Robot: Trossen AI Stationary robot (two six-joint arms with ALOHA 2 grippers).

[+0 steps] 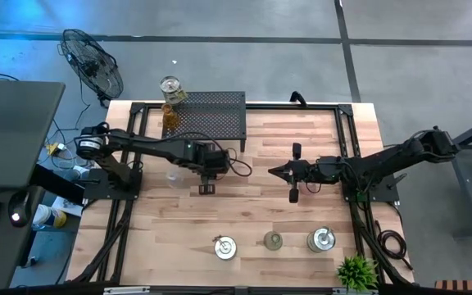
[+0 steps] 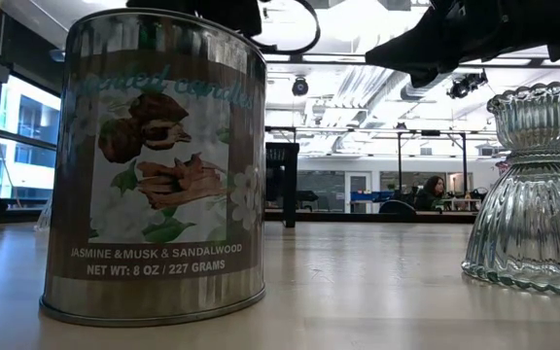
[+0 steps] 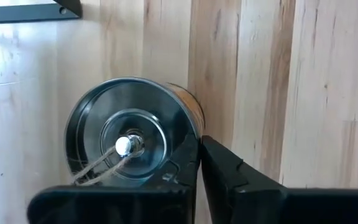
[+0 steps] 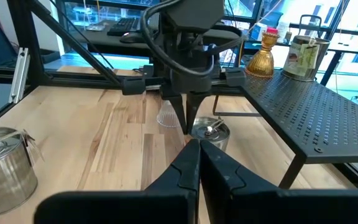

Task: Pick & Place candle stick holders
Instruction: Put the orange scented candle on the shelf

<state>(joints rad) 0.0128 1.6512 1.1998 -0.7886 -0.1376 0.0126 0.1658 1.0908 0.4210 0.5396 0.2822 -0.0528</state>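
A silver lidded tin candle holder (image 3: 129, 137) with a small knob stands on the wooden table in front of the black rack. My left gripper (image 3: 200, 142) points down at its edge, shut on it. In the high view the gripper (image 1: 207, 187) hides the tin. A clear glass holder (image 1: 174, 174) stands just left of it. My right gripper (image 1: 273, 172) hangs shut above mid-table, holding nothing. Two silver tins (image 1: 224, 246) (image 1: 322, 239) and an olive glass holder (image 1: 274, 240) stand near the front edge. Another tin (image 1: 170, 86) and an amber holder (image 1: 169, 115) stand at the rack's left end. My left gripper has the tin's rim (image 3: 190, 134) between its two fingers, at the edge toward the table's front. One finger (image 3: 182, 165) lies over the lid and the other stands outside the wall. The fingers come steeply from above. The tin stands upright on the table.
The black perforated rack (image 1: 211, 115) stands at the far left of the table. A small green plant (image 1: 356, 272) stands at the front right corner. Black frame rails (image 1: 351, 147) run along the table's sides. Bare wood lies between the two grippers and the front row.
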